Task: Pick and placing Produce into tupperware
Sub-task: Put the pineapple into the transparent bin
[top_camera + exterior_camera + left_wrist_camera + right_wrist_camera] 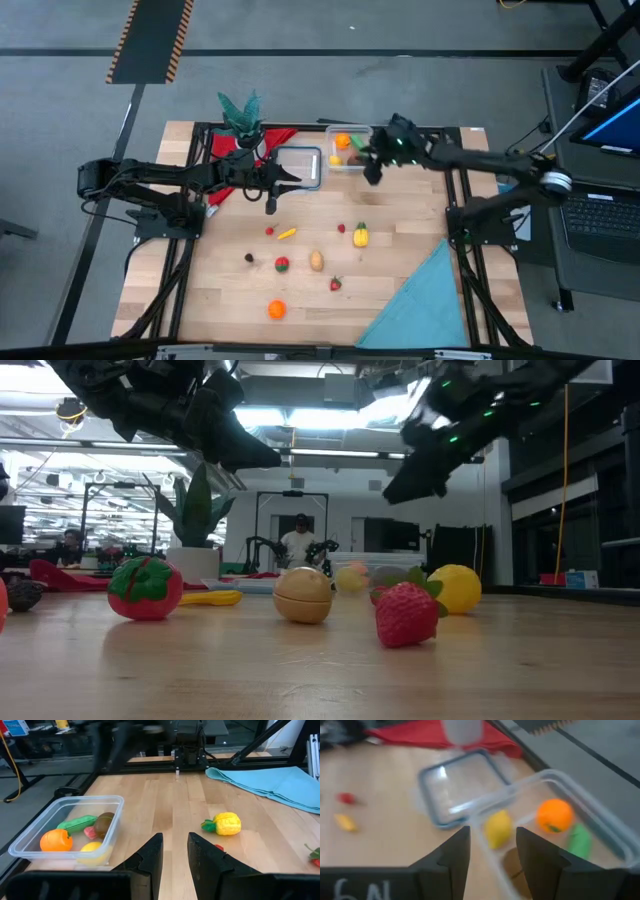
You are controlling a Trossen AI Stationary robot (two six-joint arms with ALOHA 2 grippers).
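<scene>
The right gripper (490, 852) hangs over the tupperware (600, 805), its fingers spread and holding nothing; a yellow lemon (498, 827) lies in the tub just beyond their tips, an orange (554, 815) and a green piece (580, 840) past it. The left gripper (175, 855) hovers beside the tub, fingers slightly parted, empty, with a yellow pineapple (226, 823) ahead.

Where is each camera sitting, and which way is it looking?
High view: above, looking straight down on the table; both arms show.
Low view: at tabletop height, facing the room; a strawberry is nearest, arms overhead.
Left wrist view: on the left arm, past its open end effector toward the tub.
Right wrist view: on the right arm, past its open end effector, over the same tub.
</scene>
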